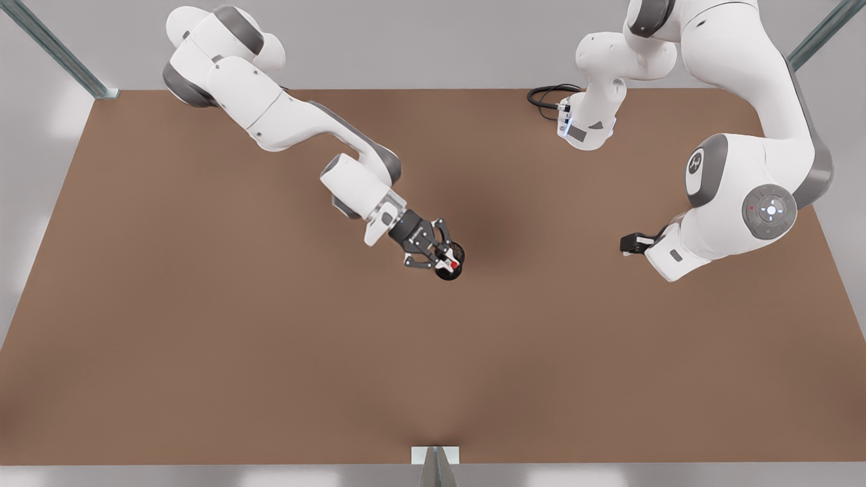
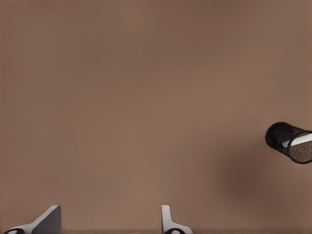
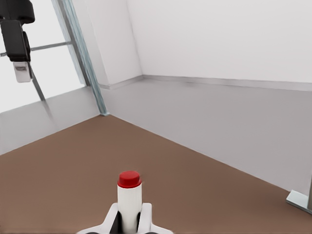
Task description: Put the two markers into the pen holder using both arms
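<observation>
Right wrist view has the right gripper point(image 3: 129, 220) pinching the red-capped marker point(image 3: 129, 195) between its white fingertips, the barrel standing upright with its red end on top. Seen from the front view, this gripper point(image 1: 443, 256) hangs directly over the pen holder point(image 1: 450, 270) near the middle of the brown table point(image 1: 203, 338), the marker's red end point(image 1: 454, 264) showing just above the cup's rim. From the left wrist view, the left gripper point(image 2: 112, 225) has its fingers spread apart with nothing between them above bare table, and the pen holder point(image 2: 288, 142) sits well off to one side with a white barrel leaning inside it. In the front view the left gripper point(image 1: 632, 243) waits at the front view's right.
</observation>
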Controlling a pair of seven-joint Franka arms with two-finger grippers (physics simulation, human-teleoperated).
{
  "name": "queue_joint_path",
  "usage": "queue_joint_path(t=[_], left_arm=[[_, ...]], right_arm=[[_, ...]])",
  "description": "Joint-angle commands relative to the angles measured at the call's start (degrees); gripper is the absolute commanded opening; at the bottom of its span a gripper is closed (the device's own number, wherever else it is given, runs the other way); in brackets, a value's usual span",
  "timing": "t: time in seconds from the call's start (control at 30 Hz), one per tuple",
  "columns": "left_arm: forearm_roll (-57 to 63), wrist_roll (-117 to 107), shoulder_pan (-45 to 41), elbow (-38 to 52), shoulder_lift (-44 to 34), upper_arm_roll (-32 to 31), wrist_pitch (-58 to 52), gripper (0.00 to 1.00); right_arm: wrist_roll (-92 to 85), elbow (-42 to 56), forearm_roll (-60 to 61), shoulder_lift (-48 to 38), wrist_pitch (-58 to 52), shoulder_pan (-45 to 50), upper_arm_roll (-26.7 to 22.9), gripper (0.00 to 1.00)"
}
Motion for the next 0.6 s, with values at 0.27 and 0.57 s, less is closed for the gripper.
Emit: queue_joint_path(t=[0.27,0.57], left_arm=[[0.0,1.9,0.3,0.0,0.3,0.1,0.2,1.00],[0.0,1.9,0.6,0.0,1.1,0.3,0.3,1.00]], right_arm=[[-0.5,-2.3,-0.4,1.5,0.0,1.3,-0.3,0.24],[-0.6,-3.4,-0.4,4.9,0.0,3.5,-0.6,0.25]])
